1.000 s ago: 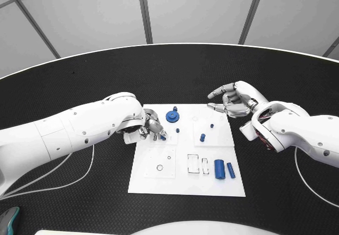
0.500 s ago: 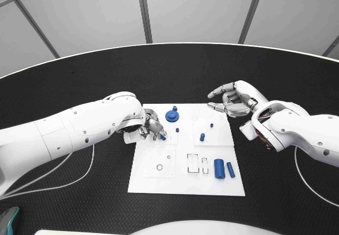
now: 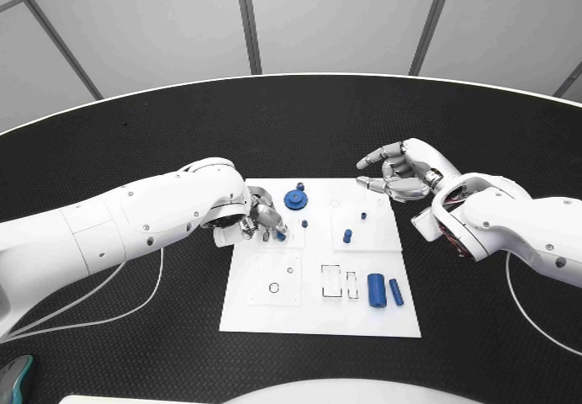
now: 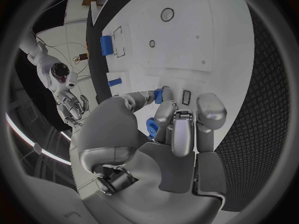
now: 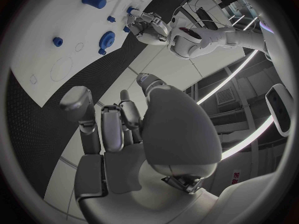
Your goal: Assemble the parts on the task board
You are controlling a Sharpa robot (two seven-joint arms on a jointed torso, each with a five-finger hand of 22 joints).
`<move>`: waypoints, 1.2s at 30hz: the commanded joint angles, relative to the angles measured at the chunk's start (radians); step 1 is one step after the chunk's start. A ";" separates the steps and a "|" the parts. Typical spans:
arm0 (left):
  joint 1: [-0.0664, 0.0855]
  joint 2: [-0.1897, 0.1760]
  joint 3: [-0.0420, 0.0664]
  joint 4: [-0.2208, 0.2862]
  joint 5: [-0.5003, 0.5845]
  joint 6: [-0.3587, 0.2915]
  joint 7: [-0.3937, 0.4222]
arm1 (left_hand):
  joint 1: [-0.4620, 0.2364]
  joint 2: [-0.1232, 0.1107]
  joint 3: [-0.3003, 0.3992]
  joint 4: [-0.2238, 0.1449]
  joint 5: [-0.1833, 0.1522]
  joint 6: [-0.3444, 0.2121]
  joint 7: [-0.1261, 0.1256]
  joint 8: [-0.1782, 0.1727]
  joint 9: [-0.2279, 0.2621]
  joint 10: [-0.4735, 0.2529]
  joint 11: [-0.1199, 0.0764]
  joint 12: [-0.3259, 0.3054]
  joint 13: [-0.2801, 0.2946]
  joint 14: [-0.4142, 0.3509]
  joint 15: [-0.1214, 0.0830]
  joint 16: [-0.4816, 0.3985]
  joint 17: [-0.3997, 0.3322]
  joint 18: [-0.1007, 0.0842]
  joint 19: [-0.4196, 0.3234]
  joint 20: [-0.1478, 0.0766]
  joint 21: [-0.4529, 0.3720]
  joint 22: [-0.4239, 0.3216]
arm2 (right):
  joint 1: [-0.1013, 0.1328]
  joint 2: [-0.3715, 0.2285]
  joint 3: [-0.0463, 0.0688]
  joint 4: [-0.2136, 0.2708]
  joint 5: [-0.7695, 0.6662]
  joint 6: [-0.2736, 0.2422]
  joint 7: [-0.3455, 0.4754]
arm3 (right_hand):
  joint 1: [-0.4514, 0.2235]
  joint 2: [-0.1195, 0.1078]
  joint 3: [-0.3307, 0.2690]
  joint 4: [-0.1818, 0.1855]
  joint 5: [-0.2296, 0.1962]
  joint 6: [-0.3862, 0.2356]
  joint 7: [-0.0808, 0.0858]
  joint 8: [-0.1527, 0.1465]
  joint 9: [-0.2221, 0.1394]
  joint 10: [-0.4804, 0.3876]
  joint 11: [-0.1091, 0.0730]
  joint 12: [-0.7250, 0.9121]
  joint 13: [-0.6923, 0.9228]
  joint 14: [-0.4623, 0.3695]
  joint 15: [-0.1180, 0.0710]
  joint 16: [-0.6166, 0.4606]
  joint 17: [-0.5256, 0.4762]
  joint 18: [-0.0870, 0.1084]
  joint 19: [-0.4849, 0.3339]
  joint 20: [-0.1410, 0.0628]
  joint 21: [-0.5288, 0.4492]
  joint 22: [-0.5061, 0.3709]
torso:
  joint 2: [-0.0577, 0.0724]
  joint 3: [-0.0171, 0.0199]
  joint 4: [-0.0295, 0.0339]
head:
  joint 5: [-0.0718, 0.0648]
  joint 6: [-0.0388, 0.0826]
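Nothing moved; left wrist view reveals a blue part (image 4: 152, 127) under left robot hand (image 4: 168, 134).

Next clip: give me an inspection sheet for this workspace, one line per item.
Surface: black table, textured.
Job's things: white task board at centre; blue gear, small blue peg, large blue cylinder and thin blue cylinder on it.
Clutter: black and teal object at the table's near left corner.
Robot hands: left robot hand over the board's left edge, pinching a small blue part; right robot hand at the board's far right corner, fingers curled, nothing in it.
Cables: white cable beside the left arm.
Surroundings: grey panelled wall.
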 commanded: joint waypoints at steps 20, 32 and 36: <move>0.000 0.004 0.000 -0.015 -0.025 0.049 -0.001 | -0.013 -0.012 0.078 -0.113 0.005 0.026 -0.015 0.006 -0.005 0.030 -0.004 0.021 0.026 0.102 -0.010 0.029 0.260 -0.016 0.011 -0.004 0.016 0.020 | 0.000 0.001 0.000 -0.001 0.000 0.001 0.001 | 0.000 -0.009 0.009 0.001 0.005 0.004 0.001 0.005 -0.001 0.007 0.002 0.002 -0.001 0.040 -0.006 -0.004 0.001 0.012 0.004 0.000 -0.004 -0.001 | 0.000 -0.0004 -0.0004 | 0.001 -0.003; 0.001 0.004 0.000 -0.017 -0.035 0.058 0.000 | -0.015 -0.013 0.077 -0.117 0.005 0.030 -0.016 0.006 -0.006 0.034 -0.005 0.024 0.030 0.103 -0.010 0.030 0.263 -0.016 0.011 -0.004 0.017 0.021 | 0.000 0.003 0.000 -0.004 0.000 0.001 0.001 | 0.000 -0.010 0.011 0.001 0.008 0.004 0.001 0.005 -0.002 0.008 0.002 0.003 -0.001 0.040 -0.006 -0.004 0.001 0.012 0.004 0.000 -0.004 -0.001 | -0.001 -0.0007 -0.0003 | 0.002 -0.004; 0.001 0.007 0.000 -0.020 -0.035 0.060 -0.001 | -0.016 -0.013 0.077 -0.117 0.005 0.031 -0.016 0.006 -0.006 0.036 -0.005 0.026 0.033 0.103 -0.010 0.030 0.263 -0.016 0.011 -0.004 0.017 0.022 | 0.000 0.004 0.000 -0.004 0.000 0.001 0.002 | 0.000 -0.010 0.011 0.001 0.008 0.004 0.001 0.005 -0.002 0.008 0.002 0.003 -0.001 0.040 -0.006 -0.004 0.001 0.012 0.004 0.000 -0.004 -0.001 | 0.000 -0.0002 -0.0004 | 0.001 -0.004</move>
